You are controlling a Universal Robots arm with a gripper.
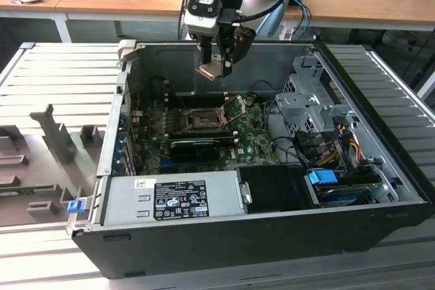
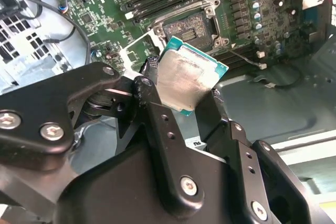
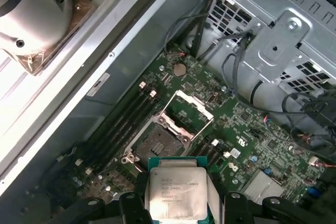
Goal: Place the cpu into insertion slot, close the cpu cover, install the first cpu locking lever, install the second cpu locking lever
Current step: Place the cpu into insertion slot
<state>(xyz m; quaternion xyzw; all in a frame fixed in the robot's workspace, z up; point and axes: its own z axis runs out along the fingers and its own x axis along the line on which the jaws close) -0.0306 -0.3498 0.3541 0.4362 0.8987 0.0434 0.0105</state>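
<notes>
In the upper middle of the exterior view, the arm's black gripper (image 1: 216, 67) hangs above the open black metal computer case (image 1: 238, 246), which lies on a pale ribbed worktop (image 1: 54, 73). The small flat square cpu (image 1: 210, 71), green-edged with a dull grey metal top, is tilted in its grasp. Both wrist views show the two black fingers (image 2: 152, 85) clenched on opposite edges of the cpu (image 2: 186, 80), with the top face bare between them. The cpu is in the air, well apart from the green motherboard (image 1: 253, 144) below. The square black insertion slot (image 3: 160, 142) with its dark pin field lies uncovered near the centre of the exterior view, and nothing is seated in it. Its thin silver-grey cpu cover (image 3: 195, 103), a hinged frame plate, stands raised beside it. I judge the chip to be light and rigid, but delicate on its underside (the contact face cannot be seen here). The smooth metal top looks slippery. The sound hold is therefore the one shown, by two opposite edges and off both faces. The tilt suggests that a light pinch leaves some room to slip.
</notes>
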